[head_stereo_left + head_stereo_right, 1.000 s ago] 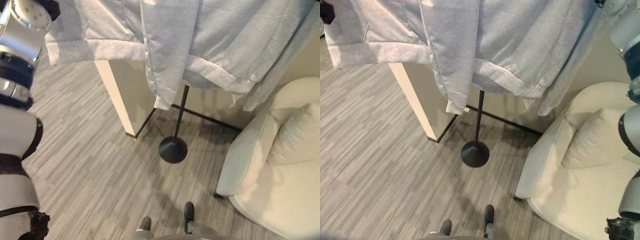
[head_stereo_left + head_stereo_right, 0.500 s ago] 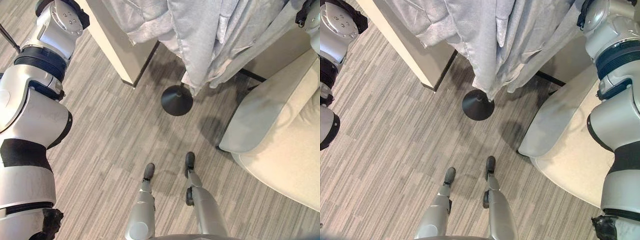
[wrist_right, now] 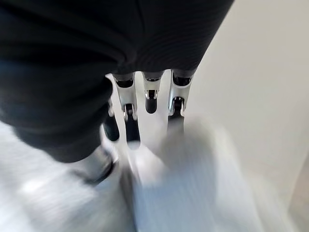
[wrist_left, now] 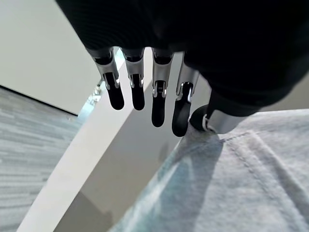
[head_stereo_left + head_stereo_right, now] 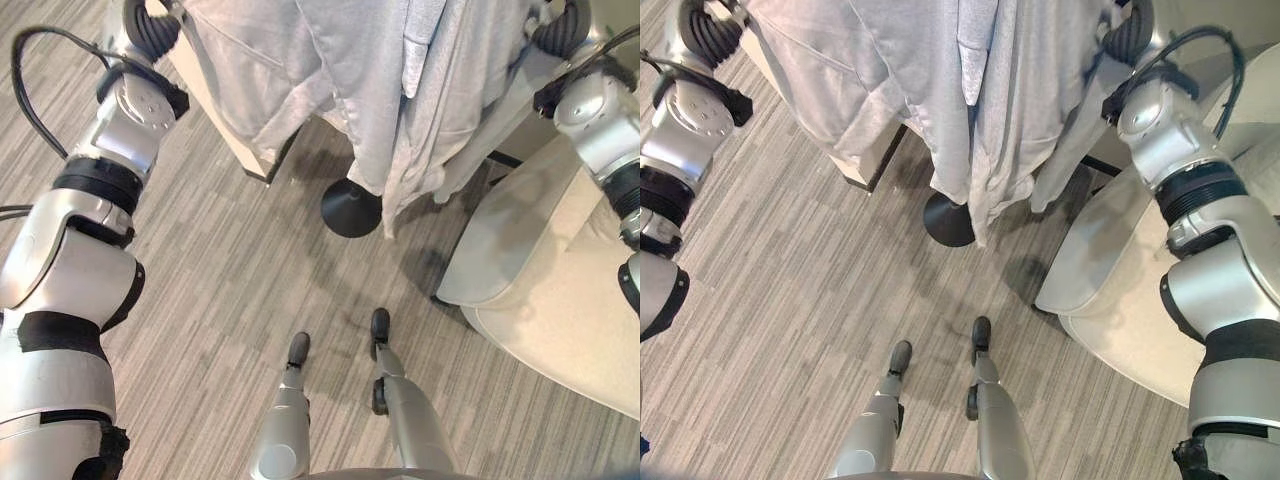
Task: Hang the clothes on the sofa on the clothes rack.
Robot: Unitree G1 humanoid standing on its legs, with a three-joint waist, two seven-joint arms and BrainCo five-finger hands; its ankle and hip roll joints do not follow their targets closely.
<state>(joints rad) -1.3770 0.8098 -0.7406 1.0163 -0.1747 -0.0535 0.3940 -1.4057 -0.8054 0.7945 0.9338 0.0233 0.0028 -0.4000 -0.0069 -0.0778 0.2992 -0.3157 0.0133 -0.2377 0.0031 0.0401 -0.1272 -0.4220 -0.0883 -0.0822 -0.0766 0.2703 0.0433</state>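
A light grey garment (image 5: pixel 370 90) hangs in long folds from above, bunched round the clothes rack's pole. The rack's black round base (image 5: pixel 350 208) stands on the floor under it. Both my arms reach up past the top of the eye views, one on each side of the garment. In the left wrist view my left hand (image 4: pixel 154 104) has straight fingers, and its thumb rests on the grey cloth (image 4: pixel 227 183). My right hand (image 3: pixel 128 113) also shows straight fingers, with blurred grey cloth (image 3: pixel 183 193) just past them.
A cream sofa (image 5: pixel 560 300) stands to the right of the rack, close to my right arm. A beige wall corner (image 5: pixel 852 168) juts out behind the garment on the left. Grey striped floor (image 5: pixel 220 300) lies open in front of the rack.
The camera has tipped downward. The garment, spread wide a second ago, now hangs narrow and bunched round the pole. Both arms have come further into view at the sides.
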